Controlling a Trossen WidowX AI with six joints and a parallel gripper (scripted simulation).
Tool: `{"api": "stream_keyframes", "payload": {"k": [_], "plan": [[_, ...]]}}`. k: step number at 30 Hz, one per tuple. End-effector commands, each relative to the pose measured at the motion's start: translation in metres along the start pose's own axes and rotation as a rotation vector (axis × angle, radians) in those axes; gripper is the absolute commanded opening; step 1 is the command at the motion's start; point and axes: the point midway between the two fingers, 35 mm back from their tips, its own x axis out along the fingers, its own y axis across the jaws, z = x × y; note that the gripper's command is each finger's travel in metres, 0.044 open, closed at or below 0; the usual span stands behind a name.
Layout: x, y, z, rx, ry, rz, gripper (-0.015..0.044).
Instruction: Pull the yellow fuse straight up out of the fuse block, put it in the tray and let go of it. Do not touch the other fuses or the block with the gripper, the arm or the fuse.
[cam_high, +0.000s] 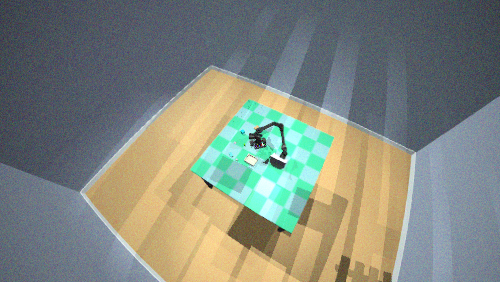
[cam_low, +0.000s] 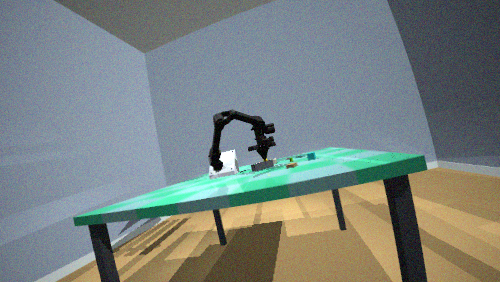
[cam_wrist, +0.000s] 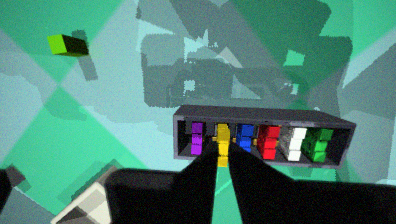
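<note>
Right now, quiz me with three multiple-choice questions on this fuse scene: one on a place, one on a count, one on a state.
1. Which fuses flank the yellow fuse?
A. purple and blue
B. red and white
C. white and green

2. How many fuses show in the fuse block?
A. four
B. six
C. eight

3. The gripper is:
A. open above the block
B. shut on nothing
C. shut on the yellow fuse

Answers: 1 A, purple and blue stand beside it. 2 B, six colours in a row. 3 C, the fingers pinch it.
</note>
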Motion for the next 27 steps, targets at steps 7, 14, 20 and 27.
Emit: {"api": "stream_keyframes", "payload": {"k": [7, 14, 20, 27], "plan": [[-0.006, 0.001, 0.000, 0.006, 0.005, 0.004, 0.0000], [-0.010, 0.001, 0.000, 0.006, 0.004, 0.004, 0.0000], [-0.013, 0.001, 0.000, 0.005, 0.004, 0.004, 0.0000], [-0.016, 0.001, 0.000, 0.005, 0.004, 0.003, 0.0000]]}}
